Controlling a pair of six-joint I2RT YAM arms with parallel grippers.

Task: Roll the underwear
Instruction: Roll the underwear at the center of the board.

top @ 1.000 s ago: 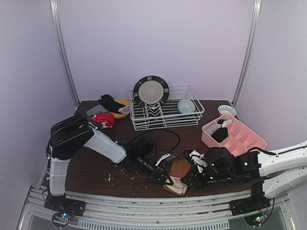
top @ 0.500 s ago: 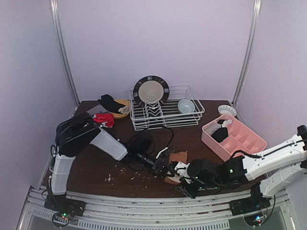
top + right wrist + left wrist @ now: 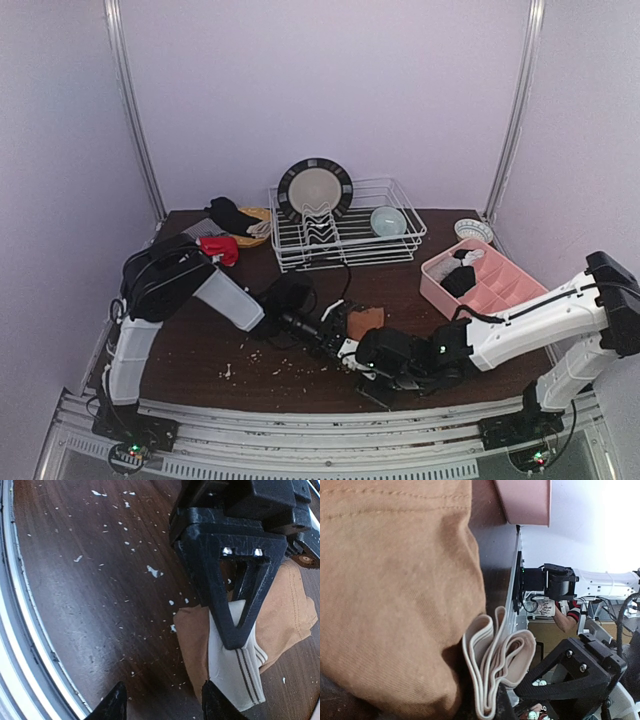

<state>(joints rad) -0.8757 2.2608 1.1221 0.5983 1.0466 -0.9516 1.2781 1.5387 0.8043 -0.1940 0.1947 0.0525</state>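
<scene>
The brown underwear (image 3: 368, 321) with a pale striped waistband (image 3: 235, 672) lies bunched at the table's front middle. It fills the left wrist view (image 3: 395, 580), with the waistband folded in layers (image 3: 497, 662). My left gripper (image 3: 345, 340) is shut on it; one of its black fingers (image 3: 235, 610) presses on the waistband in the right wrist view. My right gripper (image 3: 162, 705) is open and empty, low over bare table just in front of the cloth (image 3: 295, 615). In the top view my right gripper (image 3: 372, 378) sits near the front edge.
Red (image 3: 220, 248) and black (image 3: 230, 212) underwear lie at the back left. A pink tray (image 3: 505, 295) at the right holds a black garment (image 3: 460, 280). A white dish rack (image 3: 345, 240) with a plate (image 3: 315, 188) and bowl (image 3: 388, 220) stands behind. Crumbs (image 3: 152, 571) dot the table.
My right gripper has swung left along the front edge to beside the brown underwear. My left gripper has drawn the underwear back from the front edge and bunched it.
</scene>
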